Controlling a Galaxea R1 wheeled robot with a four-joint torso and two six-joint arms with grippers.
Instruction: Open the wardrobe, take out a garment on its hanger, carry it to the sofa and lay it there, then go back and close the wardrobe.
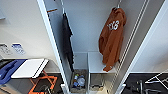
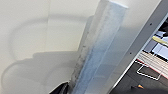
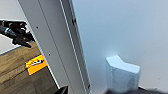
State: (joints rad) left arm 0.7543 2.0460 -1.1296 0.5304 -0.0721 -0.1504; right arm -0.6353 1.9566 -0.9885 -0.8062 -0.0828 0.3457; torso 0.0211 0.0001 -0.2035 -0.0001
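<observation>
Head view looks into the open tall white wardrobe (image 1: 86, 30), both full-height doors swung wide. Inside, on the right, hangs the burnt-orange hooded sweatshirt (image 1: 111, 40), suspended from the top by a thin white hanger (image 1: 117, 5) of which little more than the hook area shows. The sweatshirt droops in soft folds, hood at the top, white block lettering partly visible across the chest, and its lower hem reaches down to a white shelf block (image 1: 98, 62) at the right of the wardrobe's interior. On the left of the interior hangs a dark grey-black garment (image 1: 67, 40), long and narrow, well apart from the orange one. Below, at the wardrobe's bottom, sit two open bins (image 1: 78, 81) holding small mixed items.

Outside the wardrobe, left of the open door, a white tabletop on an orange frame (image 1: 30, 68) stands next to a blue upholstered piece (image 1: 8, 70). A dark floor with white metal framing (image 1: 157, 80) lies at the right.

Left wrist view sits close to a small white vertical handle (image 2: 100, 47) on a white door panel; right wrist view shows another white handle (image 3: 122, 73) on a door, beside the door's edge and a wood-patterned floor (image 3: 17, 72). Both claws are wide apart.
</observation>
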